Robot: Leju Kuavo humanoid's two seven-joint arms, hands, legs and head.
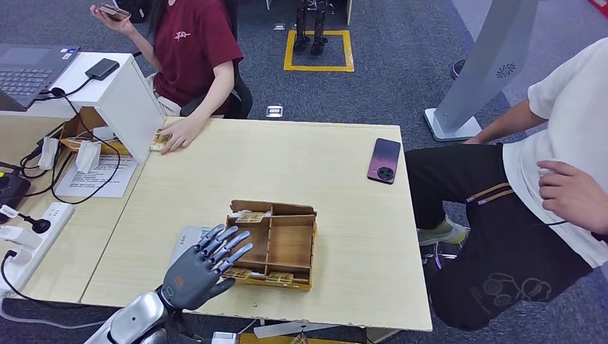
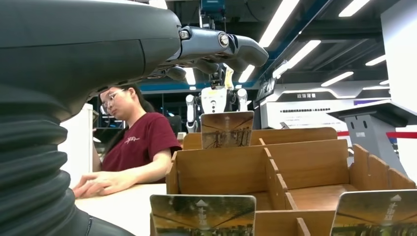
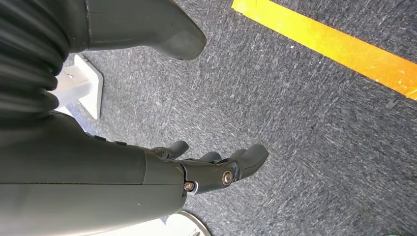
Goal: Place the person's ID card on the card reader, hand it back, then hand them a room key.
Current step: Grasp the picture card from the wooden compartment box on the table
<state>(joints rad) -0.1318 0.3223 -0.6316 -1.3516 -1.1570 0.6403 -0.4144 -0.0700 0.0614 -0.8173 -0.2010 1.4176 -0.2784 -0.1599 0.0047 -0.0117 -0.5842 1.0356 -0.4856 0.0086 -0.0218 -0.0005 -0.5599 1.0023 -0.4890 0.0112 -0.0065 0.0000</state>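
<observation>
In the head view, the left robot hand (image 1: 204,264) is hovering at about 7 o'clock on the pale wooden surface (image 1: 323,165), its fingers (image 1: 231,244) spreading wide and holding nothing, their tips reaching over the left edge of a wooden card tray (image 1: 276,245). Room key cards (image 1: 249,217) are standing in the tray's compartments at its far left corner and along its near edge. A grey card reader (image 1: 185,239) is lying flat just beside the tray at 9 o'clock, partly hidden under the hand. At 11 o'clock a person in a dark red shirt (image 1: 193,43) is sitting, one hand resting on a card (image 1: 159,140) at the surface's far left corner; whether this is the ID card I cannot tell. A phone (image 1: 384,160) is lying at 2 o'clock, and a person in a white shirt (image 1: 566,136) is sitting at 3 o'clock.

In the left wrist view, the left robot hand's fingers (image 2: 216,46) are stretching out above the tray (image 2: 275,167), touching nothing; key cards (image 2: 227,129) are standing upright in it.

In the right wrist view, the right robot hand (image 3: 206,169) is hanging over grey carpet (image 3: 295,108) near a yellow floor line (image 3: 324,46), fingers loosely apart and holding nothing.
</observation>
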